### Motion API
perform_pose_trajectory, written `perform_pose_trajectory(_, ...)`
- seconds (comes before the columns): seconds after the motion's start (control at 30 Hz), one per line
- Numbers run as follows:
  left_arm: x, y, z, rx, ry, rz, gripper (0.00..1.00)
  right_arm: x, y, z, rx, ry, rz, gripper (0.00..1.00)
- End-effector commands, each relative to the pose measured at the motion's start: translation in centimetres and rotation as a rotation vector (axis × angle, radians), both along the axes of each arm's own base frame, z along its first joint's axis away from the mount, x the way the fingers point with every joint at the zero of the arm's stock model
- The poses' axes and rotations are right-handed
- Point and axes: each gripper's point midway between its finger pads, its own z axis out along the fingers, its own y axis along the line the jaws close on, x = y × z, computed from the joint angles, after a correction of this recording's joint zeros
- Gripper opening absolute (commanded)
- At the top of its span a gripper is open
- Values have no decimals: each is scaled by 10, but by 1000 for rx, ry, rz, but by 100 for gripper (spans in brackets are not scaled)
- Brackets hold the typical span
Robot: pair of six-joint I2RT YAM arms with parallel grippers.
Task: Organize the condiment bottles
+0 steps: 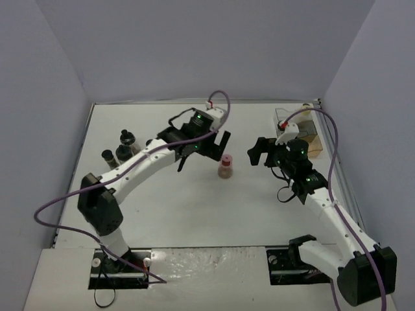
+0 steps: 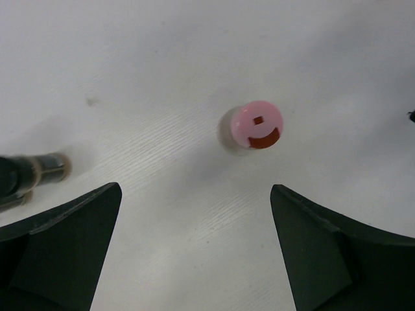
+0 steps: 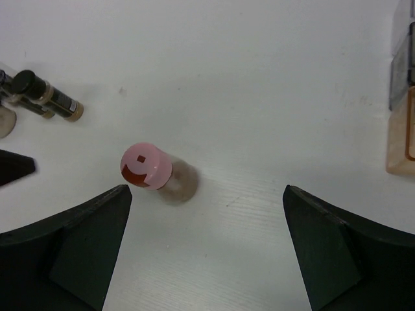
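- One white table (image 1: pixel 194 214) bears everything, with pale walls on three sides.
- Two arms reach over it from the near edge. The left arm (image 1: pixel 139 162) stretches toward the middle, and the right arm (image 1: pixel 331 214) leans in from the right. Each trails one purple cable, two in all.
- A row of see-through bins sits at the far right corner, behind the right arm's wrist. What it holds cannot be made out.
- There are two grippers, one per arm.
  - The left gripper (image 2: pixel 194 188) hangs above the table just left of centre. Its jaws are spread wide, with nothing between them but bare table.
  - The right gripper (image 3: pixel 206 189) hangs right of centre. It is also spread wide and grips nothing.
  - Both wrist cameras look down on the same bottle, which stands beyond the fingertips and touches neither pair.
- Three dark-capped bottles (image 1: pixel 123 153) stand upright in a loose cluster near the left edge of the table. One is farther back and two are side by side nearer the arms. They are well apart from both grippers. The left wrist view catches two at its left border.
- One pink-capped bottle (image 1: pixel 225 166) stands upright and alone at the middle of the table, between the two grippers. Its body is clear with brownish contents, and the cap shows a small red mark on top.
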Motion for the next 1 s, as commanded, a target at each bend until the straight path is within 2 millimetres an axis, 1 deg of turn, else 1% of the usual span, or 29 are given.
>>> perform_pose_trajectory(0.0, -1, 70, 43, -94, -93, 181, 97, 13, 34, 24, -42, -89, 75, 100)
perform_pose_trajectory(0.03, -4, 82, 44, -105, -100, 203, 97, 14, 41, 19, -59, -79, 89, 100)
perform_pose_trajectory(0.07, -6, 96, 51, -123, -117, 227, 97, 16, 47, 12, -81, -66, 98, 100)
perform_pose_trajectory(0.1, -10, 108, 50, -122, -122, 244, 97, 18, 54, 4, -101, -49, 111, 100)
perform_pose_trajectory(0.13, -16, 118, 45, -109, -121, 256, 97, 19, 61, -4, -121, -30, 128, 100)
perform_pose_trajectory(0.17, -19, 124, 54, -124, -142, 264, 97, 18, 68, -2, -127, -39, 140, 100)
perform_pose_trajectory(0.27, -35, 153, 61, -109, -205, 294, 97, 19, 97, -12, -167, -18, 184, 100)
perform_pose_trajectory(0.3, -37, 160, 63, -101, -226, 303, 97, 20, 102, -16, -184, -11, 180, 100)
perform_pose_trajectory(0.33, -41, 170, 66, -99, -252, 324, 97, 22, 107, -25, -205, 4, 176, 100)
perform_pose_trajectory(0.47, -47, 198, 75, -70, -341, 390, 97, 35, 115, -44, -240, 35, 117, 98)
perform_pose_trajectory(0.5, -49, 201, 77, -70, -356, 399, 97, 39, 114, -47, -239, 35, 94, 97)
perform_pose_trajectory(0.53, -48, 206, 76, -65, -365, 420, 97, 41, 114, -49, -236, 36, 78, 95)
perform_pose_trajectory(0.67, -46, 213, 72, -62, -359, 440, 97, 48, 115, -62, -230, 50, 44, 89)
perform_pose_trajectory(0.8, -42, 214, 64, -70, -324, 435, 97, 51, 118, -71, -237, 68, 41, 79)
perform_pose_trajectory(0.87, -41, 213, 63, -92, -308, 430, 97, 52, 119, -75, -237, 74, 45, 71)
perform_pose_trajectory(0.97, -39, 215, 62, -118, -300, 440, 97, 50, 120, -78, -234, 79, 50, 55)
